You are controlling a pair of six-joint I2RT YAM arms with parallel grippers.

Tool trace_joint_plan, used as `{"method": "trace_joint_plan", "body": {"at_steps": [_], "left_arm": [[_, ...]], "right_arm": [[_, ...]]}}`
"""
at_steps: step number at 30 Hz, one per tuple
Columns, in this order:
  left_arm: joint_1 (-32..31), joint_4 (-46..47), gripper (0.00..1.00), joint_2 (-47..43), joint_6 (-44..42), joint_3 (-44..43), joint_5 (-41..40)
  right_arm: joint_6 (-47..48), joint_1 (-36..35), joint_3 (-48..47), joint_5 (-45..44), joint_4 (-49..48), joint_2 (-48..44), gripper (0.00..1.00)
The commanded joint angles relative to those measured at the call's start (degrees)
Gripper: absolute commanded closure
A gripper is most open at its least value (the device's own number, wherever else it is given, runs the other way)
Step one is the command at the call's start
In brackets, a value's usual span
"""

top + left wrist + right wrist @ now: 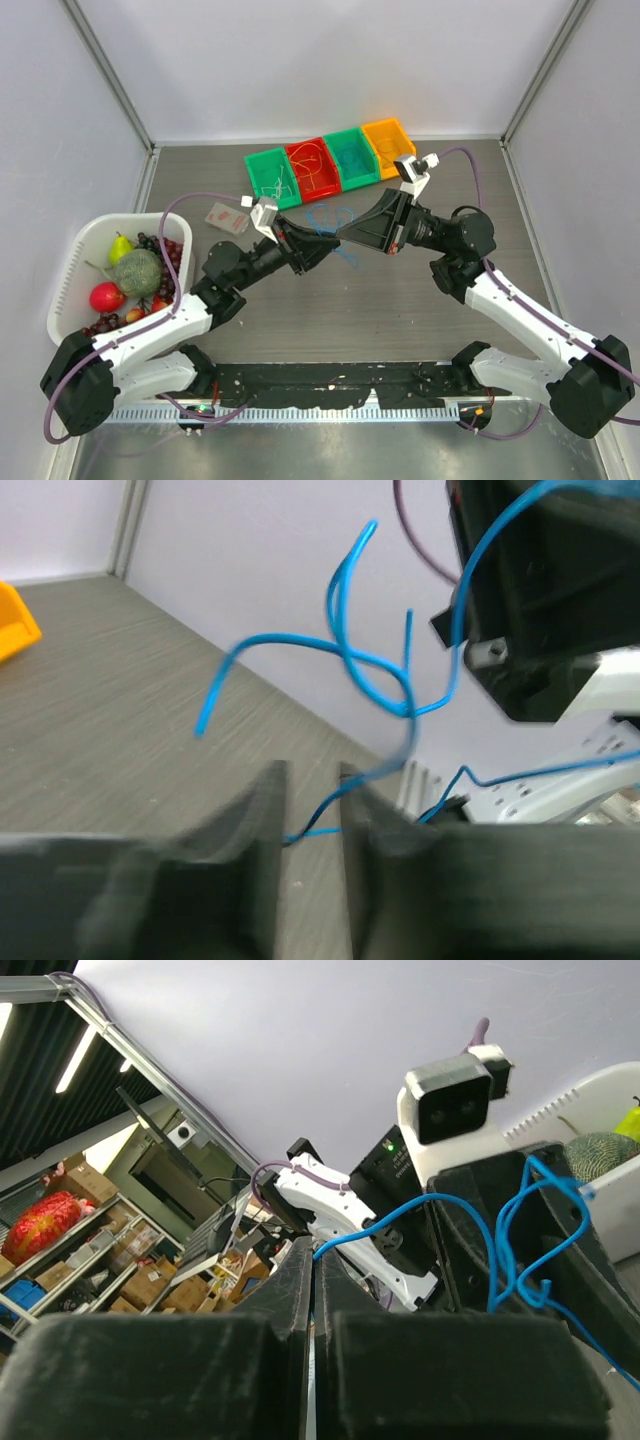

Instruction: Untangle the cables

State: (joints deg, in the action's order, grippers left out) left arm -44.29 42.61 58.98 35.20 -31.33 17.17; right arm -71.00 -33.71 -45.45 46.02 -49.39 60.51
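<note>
A thin blue cable (336, 215) hangs in loose loops between my two grippers above the table's middle. My right gripper (343, 238) is shut on one end of it; in the right wrist view the cable (470, 1210) comes out of the closed tips (314, 1245). My left gripper (322, 242) faces it, tip to tip. In the left wrist view its jaws (312, 775) stand apart, with the blue cable (370, 675) passing through the gap and knotted above. A whitish cable (272, 180) lies in the green bin and an orange-yellow one (312, 165) in the red bin.
Four bins stand in a row at the back: green (258, 160), red (300, 147), teal (350, 158), orange (388, 146). A white basket (85, 245) of fruit is at the left. A small packet (226, 217) lies near it.
</note>
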Motion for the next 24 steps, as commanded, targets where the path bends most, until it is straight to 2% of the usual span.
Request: {"method": "trace_joint_plan", "body": {"at_steps": [1,2,3,4,5,6,7,8,10,13,17,24], "left_arm": [[-0.09,-0.74,0.86,0.43,0.4,-4.17,-1.07],[-0.18,-4.78,0.99,-0.18,0.31,-4.78,-4.83],[-0.18,-9.6,1.0,-1.05,0.22,-4.79,-9.04],[-0.18,-14.09,1.0,-2.28,0.48,-4.36,-13.87],[-0.09,-19.09,1.0,-3.6,1.01,-4.0,-19.14],[-0.09,-25.15,1.0,-5.35,2.58,-3.48,-25.28],[-0.09,-30.17,1.0,-7.89,5.2,-2.6,-30.56],[-0.09,-35.18,1.0,-9.22,7.23,-1.55,-35.84],[-0.09,-40.13,1.0,-14.57,9.44,1.87,-40.71],[-0.09,-42.43,1.0,-21.7,12.43,6.8,-43.53],[-0.09,-47.0,1.0,-26.37,13.23,8.48,-44.24],[-0.09,-50.17,1.0,-25.15,13.05,6.2,-44.86]], "right_arm": [[-0.81,0.14,0.98,1.18,-4.14,-0.22,0.99],[-0.28,0.23,0.8,1.26,-3.1,-0.39,0.99],[2.77,0.32,0.46,1.35,-1.61,-1.0,0.99],[5.06,0.84,-1.11,1.01,5.28,-1.53,0.99],[12.83,1.02,-2.44,-1.09,10.14,-3.36,0.99],[18.47,1.02,-5.15,-4.24,24.54,-4.43,0.99],[27.32,1.02,-7.09,-13.93,40.09,-6.79,0.99],[31.5,1.02,-9.8,-18.9,45.12,-7.77,0.99],[37.33,1.11,-10.97,-38.18,55.77,-9.79,0.99],[39.71,1.11,-9.14,-47.93,58.53,-11.99,0.99],[38.4,1.11,-3.17,-53.13,55.99,-12.61,0.99],[38.39,1.11,-1.74,-58.15,55.98,-12.96,0.99]]}}
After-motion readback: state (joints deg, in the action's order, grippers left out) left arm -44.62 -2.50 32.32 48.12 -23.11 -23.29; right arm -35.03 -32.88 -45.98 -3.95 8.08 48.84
